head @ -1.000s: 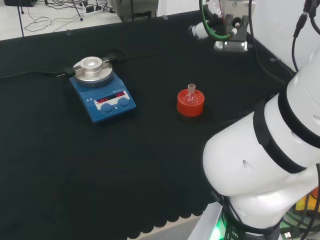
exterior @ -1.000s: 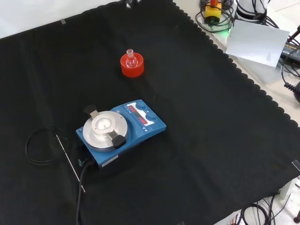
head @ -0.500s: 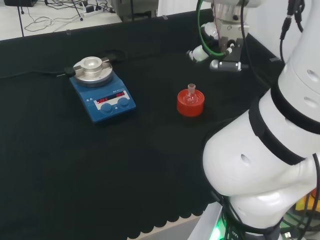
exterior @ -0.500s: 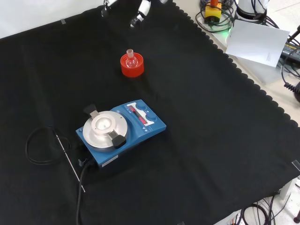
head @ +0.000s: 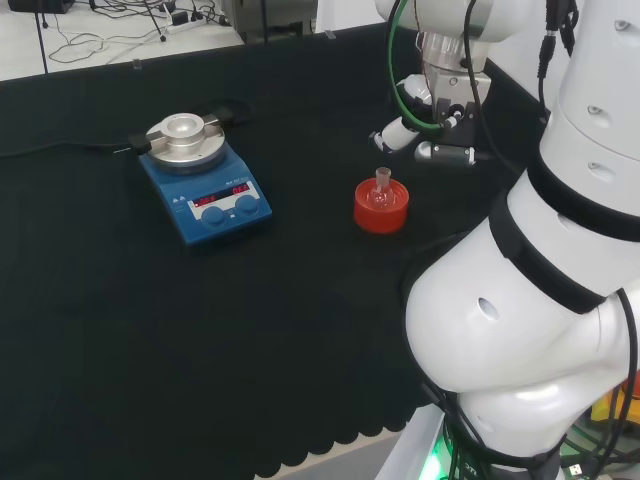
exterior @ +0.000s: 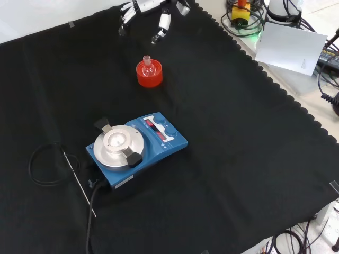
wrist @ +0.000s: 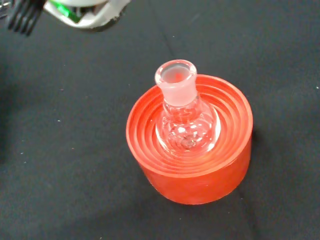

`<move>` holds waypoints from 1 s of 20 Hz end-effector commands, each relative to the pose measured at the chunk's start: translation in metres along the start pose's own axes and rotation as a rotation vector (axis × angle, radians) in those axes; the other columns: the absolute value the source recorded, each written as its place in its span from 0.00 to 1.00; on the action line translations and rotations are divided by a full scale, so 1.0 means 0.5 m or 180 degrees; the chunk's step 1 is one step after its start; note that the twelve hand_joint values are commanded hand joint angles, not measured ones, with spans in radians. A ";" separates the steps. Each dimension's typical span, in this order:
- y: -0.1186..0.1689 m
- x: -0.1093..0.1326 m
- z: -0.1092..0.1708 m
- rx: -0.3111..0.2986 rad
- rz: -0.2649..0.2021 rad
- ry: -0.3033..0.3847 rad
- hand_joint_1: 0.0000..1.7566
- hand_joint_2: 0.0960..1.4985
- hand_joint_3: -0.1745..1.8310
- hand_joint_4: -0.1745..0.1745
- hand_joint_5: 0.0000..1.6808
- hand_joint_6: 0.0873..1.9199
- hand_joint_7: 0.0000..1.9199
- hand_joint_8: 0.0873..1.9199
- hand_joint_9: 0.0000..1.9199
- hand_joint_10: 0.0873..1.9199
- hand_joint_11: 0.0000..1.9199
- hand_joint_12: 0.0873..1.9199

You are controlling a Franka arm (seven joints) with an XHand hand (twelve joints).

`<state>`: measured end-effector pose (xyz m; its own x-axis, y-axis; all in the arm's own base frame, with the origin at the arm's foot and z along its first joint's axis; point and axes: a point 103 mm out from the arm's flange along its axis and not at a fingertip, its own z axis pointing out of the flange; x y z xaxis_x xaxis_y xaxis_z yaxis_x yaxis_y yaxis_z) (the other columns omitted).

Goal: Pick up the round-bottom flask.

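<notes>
A small clear round-bottom flask [head: 381, 188] stands upright, neck up, in a red ribbed ring stand [head: 381, 210] near the middle of the black cloth. In the front view the flask [exterior: 148, 65] and its stand [exterior: 149, 76] sit toward the far side. The hand [head: 424, 135] hangs in the air just beyond and right of the flask in the head view, apart from it. Its fingers [exterior: 162, 23] point down, spread and relaxed, with nothing between them. The wrist view looks down on the flask [wrist: 182, 117] in the stand [wrist: 200, 175].
A blue hotplate stirrer [head: 205, 195] with a round metal top stands left of the flask in the head view. Its probe and coiled cable [exterior: 79, 182] lie beside it. The arm's white links [head: 520, 330] stand at the right. The cloth's scalloped edge [exterior: 275, 84] runs along the front view's right.
The hand has come down and moved closer to the flask, entering the front view from its top. The flask, stand and stirrer have not moved.
</notes>
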<state>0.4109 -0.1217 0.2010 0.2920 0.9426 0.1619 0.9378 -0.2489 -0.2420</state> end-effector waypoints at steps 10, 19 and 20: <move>0.033 -0.033 0.086 0.0131 -0.0152 0.0203 0.52 0.36 0.42 0.29 0.39 0.33 0.18 0.33 0.26 0.32 0.07 0.72; 0.037 -0.021 0.112 0.0079 -0.0221 0.0183 0.52 0.35 0.43 0.29 0.41 0.35 0.19 0.34 0.28 0.32 0.08 0.72; 0.036 -0.021 0.114 0.0065 -0.0226 0.0170 0.52 0.35 0.43 0.29 0.41 0.35 0.19 0.34 0.28 0.32 0.08 0.72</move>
<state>0.4148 -0.1274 0.1446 0.2455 0.9405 0.2351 0.9487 -0.1833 -0.2575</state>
